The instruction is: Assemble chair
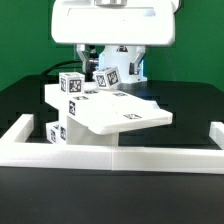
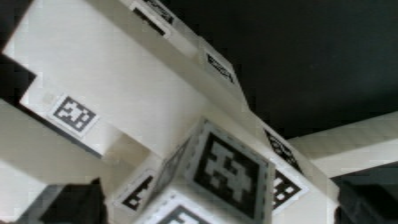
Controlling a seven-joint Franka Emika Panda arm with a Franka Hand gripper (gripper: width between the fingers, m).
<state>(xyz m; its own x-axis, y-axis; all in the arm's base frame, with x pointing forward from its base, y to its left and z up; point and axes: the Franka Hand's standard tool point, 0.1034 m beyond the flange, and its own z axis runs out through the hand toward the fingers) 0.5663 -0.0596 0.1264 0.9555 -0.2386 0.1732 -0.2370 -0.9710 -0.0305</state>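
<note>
While the chair (image 1: 95, 110) rests partly built against the border wall (image 1: 110, 155), seat plate (image 1: 118, 112) flat and two small tagged cubes on it, I have the gripper (image 1: 108, 62) above with jaws apart, empty. I judge a cube just seated; next I must fetch another part.

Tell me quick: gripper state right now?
Gripper: open, holding nothing, behind the chair.
</note>
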